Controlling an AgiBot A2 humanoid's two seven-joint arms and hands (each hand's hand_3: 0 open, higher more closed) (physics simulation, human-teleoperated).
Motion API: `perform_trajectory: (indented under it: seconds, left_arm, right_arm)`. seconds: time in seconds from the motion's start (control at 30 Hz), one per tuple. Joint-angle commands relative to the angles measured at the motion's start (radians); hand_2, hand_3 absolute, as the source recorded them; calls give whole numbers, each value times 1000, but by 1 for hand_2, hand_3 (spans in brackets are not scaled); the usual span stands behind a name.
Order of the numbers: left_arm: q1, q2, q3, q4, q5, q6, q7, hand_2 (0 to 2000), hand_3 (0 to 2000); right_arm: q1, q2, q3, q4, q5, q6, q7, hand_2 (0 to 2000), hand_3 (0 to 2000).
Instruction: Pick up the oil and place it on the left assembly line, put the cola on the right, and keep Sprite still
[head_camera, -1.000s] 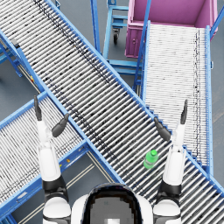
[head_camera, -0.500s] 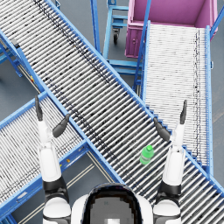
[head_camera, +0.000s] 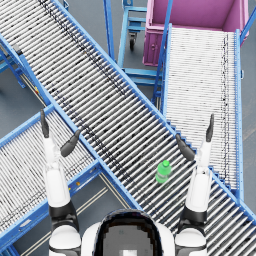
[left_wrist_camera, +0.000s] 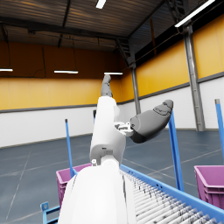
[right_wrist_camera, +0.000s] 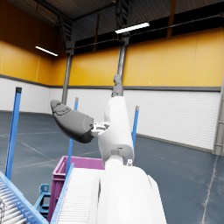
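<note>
We count one green bottle (head_camera: 163, 171), label unreadable | left hand (head_camera: 54, 141), right hand (head_camera: 200, 145): fingers spread, holding nothing

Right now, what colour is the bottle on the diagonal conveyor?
The bottle is green, best seen in the head view.

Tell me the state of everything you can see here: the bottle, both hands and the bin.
Green bottle: appears upright on the middle conveyor, touched by neither hand.
Left hand: open, fingers apart, raised, holding nothing.
Right hand: open, fingers apart, raised, holding nothing.
Pink bin: open at the top, past the far end of the right conveyor.
</note>
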Motion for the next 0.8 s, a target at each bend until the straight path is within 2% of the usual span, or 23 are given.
perform_trajectory:
  seconds: [0.03,0.63,0.67,0.7,0.73,0.77,0.8]
  left_arm:
    - [-2,1,0,-1,0,0,0,0,0]
    - [-15,7,1,-6,0,0,0,0,0]
    - [10,2,3,-7,0,0,0,0,0]
    - [-11,7,2,-6,0,0,0,0,0]
    - [19,1,4,-8,0,0,0,0,0]
    - [-4,6,3,-6,0,0,0,0,0]
    - [16,2,3,-8,0,0,0,0,0]
  right_arm:
    - [-2,-1,0,0,0,0,0,0,0]
    - [4,-3,3,2,0,0,0,0,0]
    - [6,-3,3,2,0,0,0,0,0]
    - [25,1,1,11,0,0,0,0,0]
    - [28,2,-2,10,0,0,0,0,0]
    - [11,-3,2,5,0,0,0,0,0]
    - [13,-2,1,6,0,0,0,0,0]
